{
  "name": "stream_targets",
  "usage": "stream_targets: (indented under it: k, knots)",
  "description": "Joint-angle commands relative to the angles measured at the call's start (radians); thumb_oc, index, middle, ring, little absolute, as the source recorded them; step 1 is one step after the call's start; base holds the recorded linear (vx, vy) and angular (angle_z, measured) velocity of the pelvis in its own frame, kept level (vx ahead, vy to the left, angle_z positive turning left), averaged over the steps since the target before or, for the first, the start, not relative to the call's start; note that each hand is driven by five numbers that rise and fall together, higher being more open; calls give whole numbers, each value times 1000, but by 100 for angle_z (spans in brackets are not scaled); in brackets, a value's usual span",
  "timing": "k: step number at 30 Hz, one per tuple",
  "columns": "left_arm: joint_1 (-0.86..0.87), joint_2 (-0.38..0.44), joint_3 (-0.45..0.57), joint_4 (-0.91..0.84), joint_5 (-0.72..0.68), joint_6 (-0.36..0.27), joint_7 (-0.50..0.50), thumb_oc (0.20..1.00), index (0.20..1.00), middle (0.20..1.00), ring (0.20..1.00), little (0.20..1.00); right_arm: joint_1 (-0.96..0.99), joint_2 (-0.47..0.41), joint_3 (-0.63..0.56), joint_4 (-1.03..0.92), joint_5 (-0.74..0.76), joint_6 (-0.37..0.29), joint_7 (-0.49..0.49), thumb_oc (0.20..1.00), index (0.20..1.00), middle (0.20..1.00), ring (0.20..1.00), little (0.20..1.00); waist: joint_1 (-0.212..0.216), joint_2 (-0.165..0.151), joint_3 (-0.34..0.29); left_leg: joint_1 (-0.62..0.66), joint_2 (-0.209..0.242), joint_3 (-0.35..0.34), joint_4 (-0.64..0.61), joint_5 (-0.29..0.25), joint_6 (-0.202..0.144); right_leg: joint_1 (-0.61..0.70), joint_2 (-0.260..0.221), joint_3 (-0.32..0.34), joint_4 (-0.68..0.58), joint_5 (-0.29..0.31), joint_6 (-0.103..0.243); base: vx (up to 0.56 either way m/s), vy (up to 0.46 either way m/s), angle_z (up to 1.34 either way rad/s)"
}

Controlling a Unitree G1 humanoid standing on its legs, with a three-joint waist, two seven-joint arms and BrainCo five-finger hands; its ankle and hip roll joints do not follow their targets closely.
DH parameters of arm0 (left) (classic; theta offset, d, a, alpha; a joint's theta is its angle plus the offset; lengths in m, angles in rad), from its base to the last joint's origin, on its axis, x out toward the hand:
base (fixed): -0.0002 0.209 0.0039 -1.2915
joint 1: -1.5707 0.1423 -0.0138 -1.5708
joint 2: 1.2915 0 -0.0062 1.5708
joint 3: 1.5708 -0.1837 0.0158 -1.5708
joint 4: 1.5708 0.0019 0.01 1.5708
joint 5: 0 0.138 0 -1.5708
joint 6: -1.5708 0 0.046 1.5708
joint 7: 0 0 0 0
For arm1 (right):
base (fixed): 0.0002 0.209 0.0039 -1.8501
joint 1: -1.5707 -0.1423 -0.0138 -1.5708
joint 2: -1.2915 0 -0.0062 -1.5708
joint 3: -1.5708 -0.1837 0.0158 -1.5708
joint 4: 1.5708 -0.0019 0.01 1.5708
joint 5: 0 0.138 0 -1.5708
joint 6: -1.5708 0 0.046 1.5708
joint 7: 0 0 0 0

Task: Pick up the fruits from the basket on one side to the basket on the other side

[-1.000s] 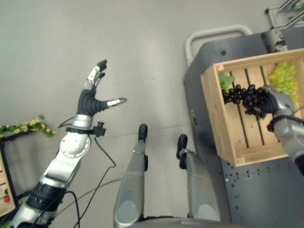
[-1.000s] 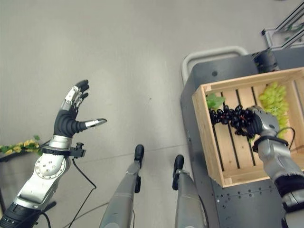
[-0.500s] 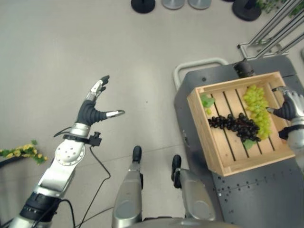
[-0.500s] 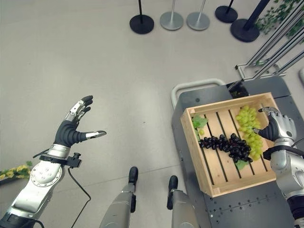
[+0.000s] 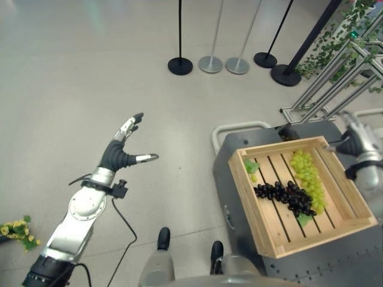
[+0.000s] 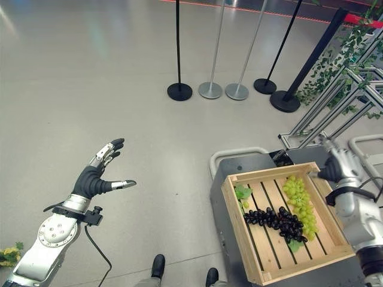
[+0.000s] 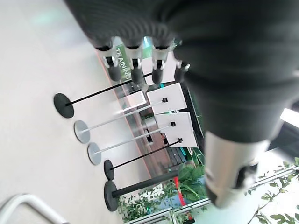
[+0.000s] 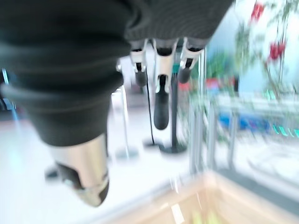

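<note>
Now my right hand [image 6: 335, 167] hangs open and empty beside the far corner of the wooden crate [image 6: 239, 224], where dark grapes [image 6: 275, 220] and green grapes [image 6: 299, 203] lie, while my left hand [image 6: 99, 173] spreads open over the floor.

The right hand [image 5: 358, 141], at about two o'clock from the wooden crate [image 5: 263, 221], is partly cut by the picture's edge in the left eye view. In the right wrist view the crate's rim [image 8: 224, 198] is blurred, and the green smear inside it cannot be told as fruit. The grey cart [image 6: 222, 179] is cut off at the lower edge. Toward twelve o'clock, the stanchion poles [image 6: 177, 42] run out of the picture. The yellow flowers [image 5: 17, 228], at eight o'clock, are cut off by the left edge.
</note>
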Motion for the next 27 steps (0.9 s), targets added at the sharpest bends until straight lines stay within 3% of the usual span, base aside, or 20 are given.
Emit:
stream_targets:
  k: [1, 9, 15, 27]
  knots:
    - [-72, -2, 60, -9, -41, -65, 83, 1000, 1000, 1000, 1000, 1000, -135, 22, 76, 64, 66, -4, -23, 1000, 1000, 1000, 1000, 1000, 21, -42, 110, -51, -10, -9, 103, -64, 24, -50, -36, -23, -36, 102, 63, -151, -41, 4]
    - [-191, -82, 48, -33, -72, -94, 199, 1000, 1000, 1000, 1000, 1000, -222, 17, 138, 223, 101, 26, -64, 1000, 1000, 1000, 1000, 1000, 50, -25, 236, -221, -12, -59, 149, -26, 9, -200, -52, -72, 15, 109, 51, -114, -17, 19]
    - [-212, -102, 22, -51, -76, -100, 239, 1000, 1000, 1000, 1000, 1000, -293, -3, 191, 319, 137, 35, -76, 1000, 1000, 1000, 1000, 1000, 43, -13, 237, -386, -22, -71, 221, -31, 3, -347, -65, -79, 73, 105, 44, -39, 2, 12]
    - [-230, -102, 14, -59, -62, -100, 284, 1000, 1000, 1000, 1000, 1000, -401, -28, 271, 488, 143, 68, -79, 1000, 1000, 1000, 1000, 1000, 38, 0, 237, -483, -30, -67, 244, -47, 5, -441, -71, -73, 92, 102, 42, 1, 3, 3]
